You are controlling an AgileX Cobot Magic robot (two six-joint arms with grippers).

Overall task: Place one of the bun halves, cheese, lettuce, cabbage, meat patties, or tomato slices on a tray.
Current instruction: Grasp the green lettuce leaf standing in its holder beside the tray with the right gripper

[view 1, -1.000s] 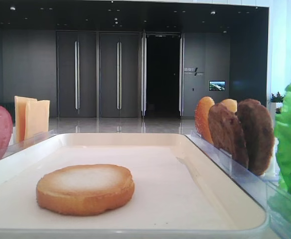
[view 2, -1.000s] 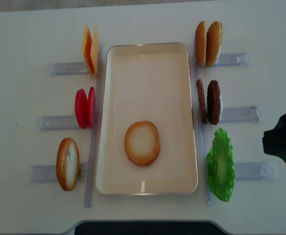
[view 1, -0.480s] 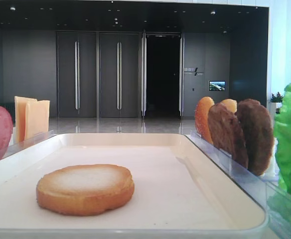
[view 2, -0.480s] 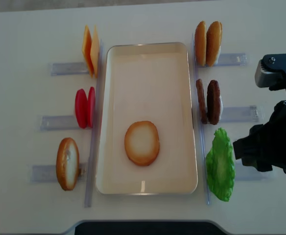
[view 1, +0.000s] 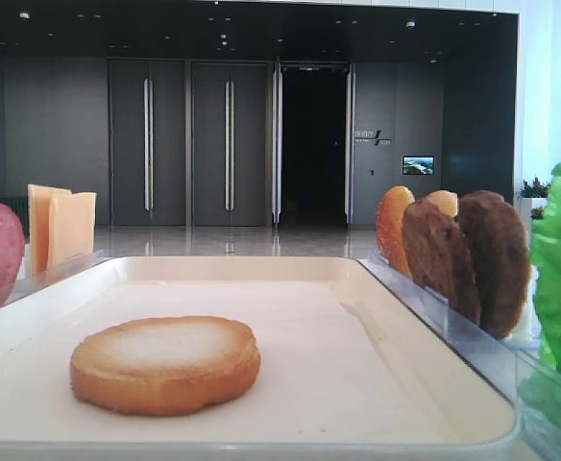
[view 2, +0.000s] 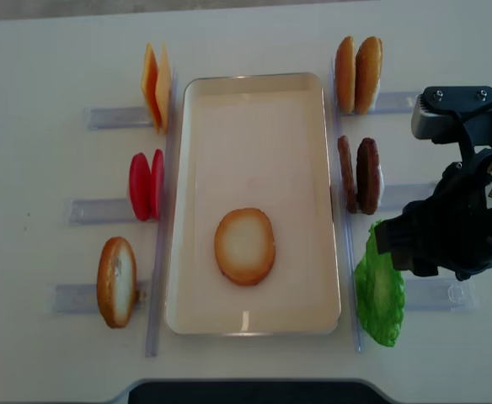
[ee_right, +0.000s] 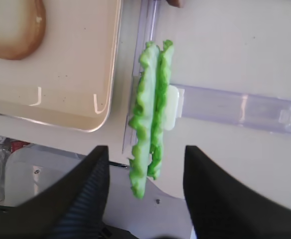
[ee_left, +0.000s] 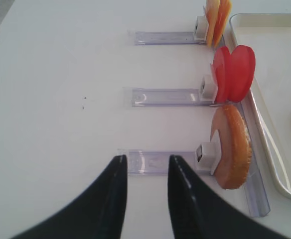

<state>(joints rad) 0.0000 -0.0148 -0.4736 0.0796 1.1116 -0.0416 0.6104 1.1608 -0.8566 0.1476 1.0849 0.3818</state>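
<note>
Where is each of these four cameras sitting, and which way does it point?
Low table-level view: looks along the cream-white rectangular tray; no robot shows.
Overhead view: looks straight down; right arm shows.
Right wrist: over the ruffled green lettuce, its open gripper showing.
Left wrist: over the standing golden bun half, fingers showing.
All see the tray.

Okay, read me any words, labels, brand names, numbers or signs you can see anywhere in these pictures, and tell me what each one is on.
No text can be read.
Wall sign beside the dark doorway: too small and blurred to read.
Small lit screen on that wall: shows a picture, no legible text.
Food, tray, racks: no printing visible.
</note>
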